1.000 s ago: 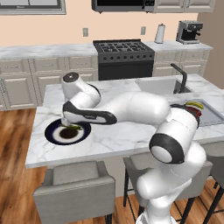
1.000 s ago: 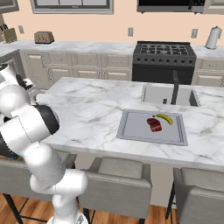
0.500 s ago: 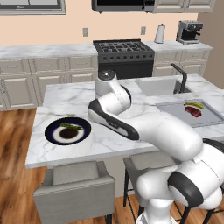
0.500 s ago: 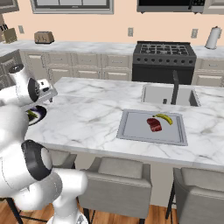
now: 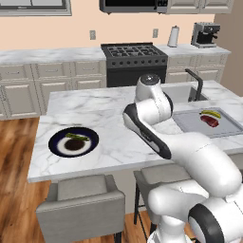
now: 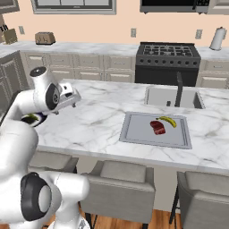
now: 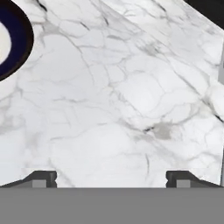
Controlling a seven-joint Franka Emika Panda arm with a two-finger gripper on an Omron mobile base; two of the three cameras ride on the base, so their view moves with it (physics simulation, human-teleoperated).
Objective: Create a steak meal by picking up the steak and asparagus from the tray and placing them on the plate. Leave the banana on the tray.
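Note:
The round plate (image 5: pixel 90 140) with its navy rim lies at the island's left end, and the green asparagus (image 5: pixel 77 137) rests across its dark centre. At the right end, the light-grey tray (image 5: pixel 190 122) carries the dark-red steak (image 5: pixel 209 121) and, just behind it, the yellow banana (image 5: pixel 210 114). The right base view shows the same tray (image 6: pixel 134 129), steak (image 6: pixel 157 127) and banana (image 6: pixel 169 120). My gripper (image 7: pixel 111 178) hangs open and empty over bare marble between plate and tray. The plate's rim (image 7: pixel 19 39) curves in at the upper left of the hand view.
A sink (image 5: pixel 182 92) with a dark faucet (image 5: pixel 197 83) sits just behind the tray. Grey stools (image 5: pixel 83 206) line the island's near edge. A black stove (image 5: pixel 133 59) stands at the back wall. My own arm arches over the counter's middle.
The arm has swung from above the plate to the right, towards the middle of the island. The asparagus stays on the plate. The jaws remain open.

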